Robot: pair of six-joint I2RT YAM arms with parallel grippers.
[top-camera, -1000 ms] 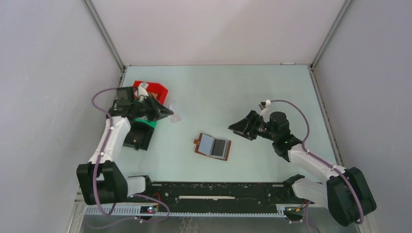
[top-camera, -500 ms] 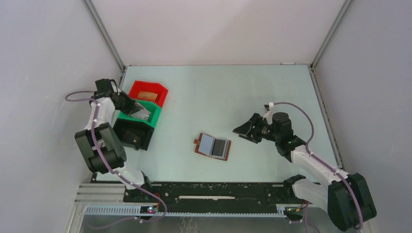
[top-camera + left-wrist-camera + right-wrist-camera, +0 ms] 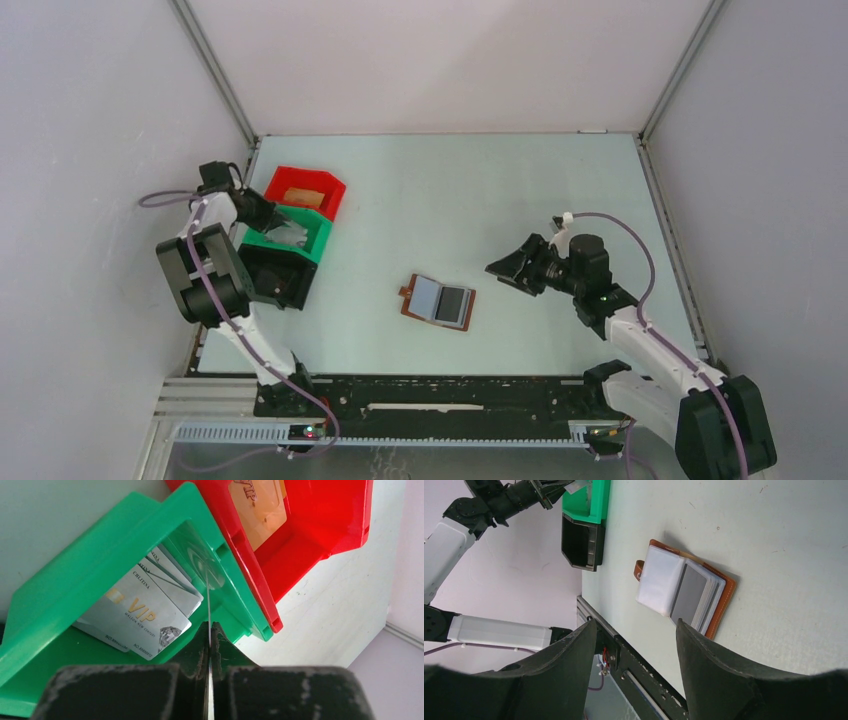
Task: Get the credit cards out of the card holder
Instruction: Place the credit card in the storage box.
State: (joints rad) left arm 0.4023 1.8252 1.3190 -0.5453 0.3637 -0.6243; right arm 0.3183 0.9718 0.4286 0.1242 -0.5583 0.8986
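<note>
Right fingers (image 3: 724, 680) spread, card holder (image 3: 684, 587) beyond tips; left fingers (image 3: 192, 655) pinch clear card (image 3: 200, 560) over green bin (image 3: 100, 565).

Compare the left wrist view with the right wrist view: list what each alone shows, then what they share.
Left wrist only: silver cards inside the green bin, a tan card in the red bin, the left hand shut on a thin clear piece. Right wrist only: the open card holder with a dark grey card, the black bin, the open right hand. Both: the green bin, the left hand at it, the table.
</note>
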